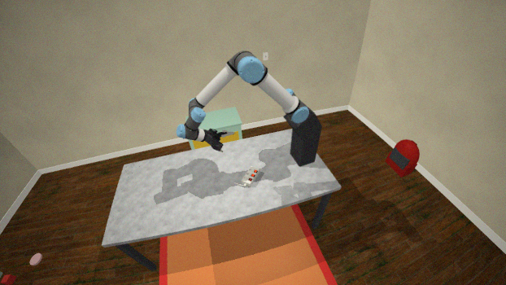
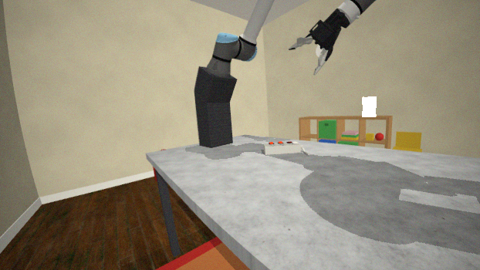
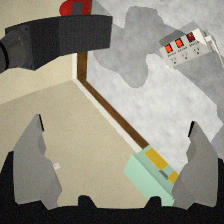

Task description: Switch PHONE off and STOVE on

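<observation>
The white power strip point(image 1: 250, 176) point(image 2: 282, 147) point(image 3: 184, 47) lies right way up on the grey table point(image 1: 163, 212) point(image 2: 231, 193) point(image 3: 150, 100), in front of the arm's base. Its three red rocker switches face up. Two glow brighter orange-red and one looks darker. The labels are too small to read. My gripper point(image 1: 224, 141) point(image 2: 302, 61) point(image 3: 117, 119) is open wide and empty. It hangs high over the table's far edge, well away from the strip, and touches nothing.
The arm's dark pedestal point(image 1: 306, 138) point(image 2: 214, 112) stands on the table just behind the strip. A green and yellow cabinet point(image 1: 221, 118) point(image 3: 150, 175) stands on the floor beyond the far edge. A toy shelf point(image 2: 345, 131) is against the wall.
</observation>
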